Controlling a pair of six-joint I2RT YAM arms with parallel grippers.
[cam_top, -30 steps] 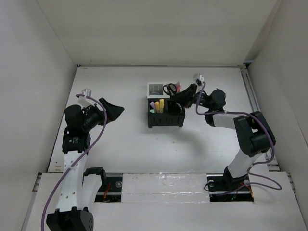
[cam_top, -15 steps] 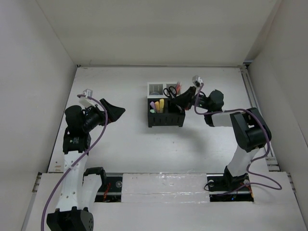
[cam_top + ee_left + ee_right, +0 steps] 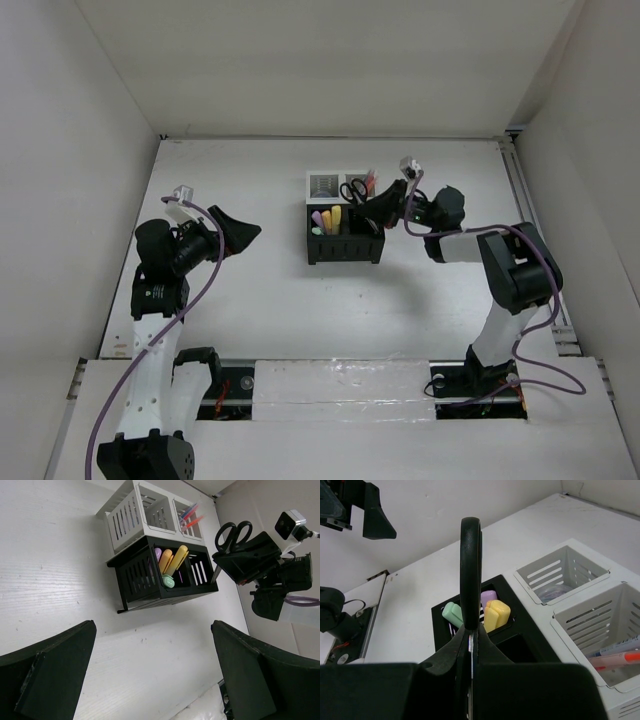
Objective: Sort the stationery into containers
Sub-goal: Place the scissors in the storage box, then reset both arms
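Your right gripper (image 3: 385, 205) was clenched on the scissors (image 3: 352, 187), its fingers pinched on the blades just below the pivot, so that the black handle loops stood upright above them. It held them over the right end of the cluster of bins, which sat at the middle of the table (image 3: 250, 300) toward its far side. In your right wrist view the handles rose straight up in front of the open black slotted bins (image 3: 137, 575). The blade tips were hidden behind the fingers, so you could not tell whether they had entered a compartment. The black bin on the left side of the cluster held the stubby markers (image 3: 172, 562) standing on end: a yellow one, an orange one and a lilac one, with a pale green one beside them. Behind the black pair stood the two white bins (image 3: 125, 517), and the red-orange pens (image 3: 192, 517) leaned in the right-hand one. Your left gripper (image 3: 235, 228) hung released, fingers spread wide with nothing between them, above bare table well to the left of the bins and facing them.
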